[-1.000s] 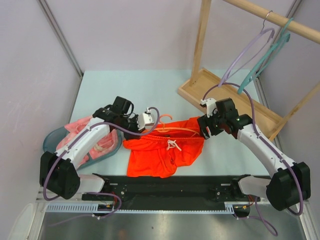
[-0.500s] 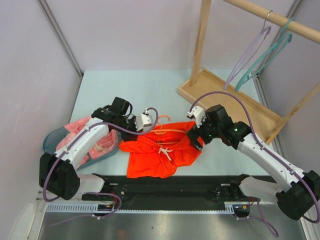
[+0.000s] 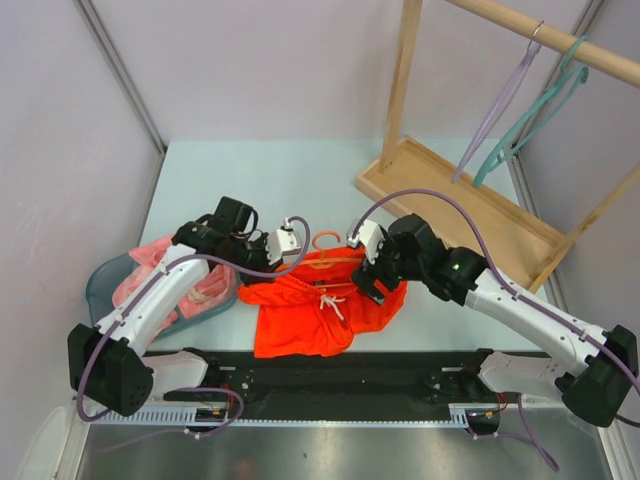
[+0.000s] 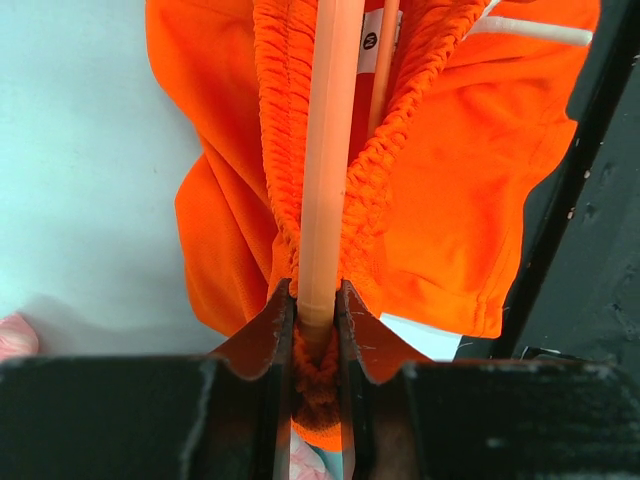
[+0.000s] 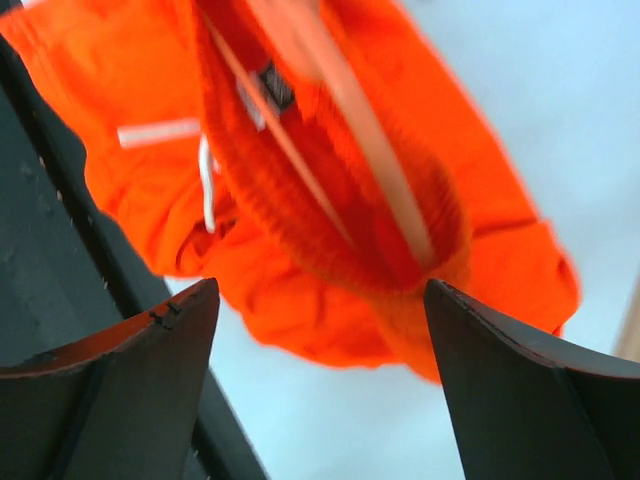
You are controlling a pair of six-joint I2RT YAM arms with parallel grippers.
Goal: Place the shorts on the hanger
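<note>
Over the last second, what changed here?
The right gripper swung left, from the right edge of the shorts to over their waistband; its jaws stand open. The left gripper stayed shut on the end of the hanger, barely shifting. The shorts and the pink garment lie about where they were.

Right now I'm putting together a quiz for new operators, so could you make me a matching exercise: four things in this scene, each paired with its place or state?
Things:
1. left claw
2. right claw
3. lilac hanger
4. pink garment

Places or states:
A. open, over the shorts
B. lying in the basin at the table's left side
C. shut on the orange hanger
D. hanging from the wooden rail

Pairs: 1-C, 2-A, 3-D, 4-B
</note>
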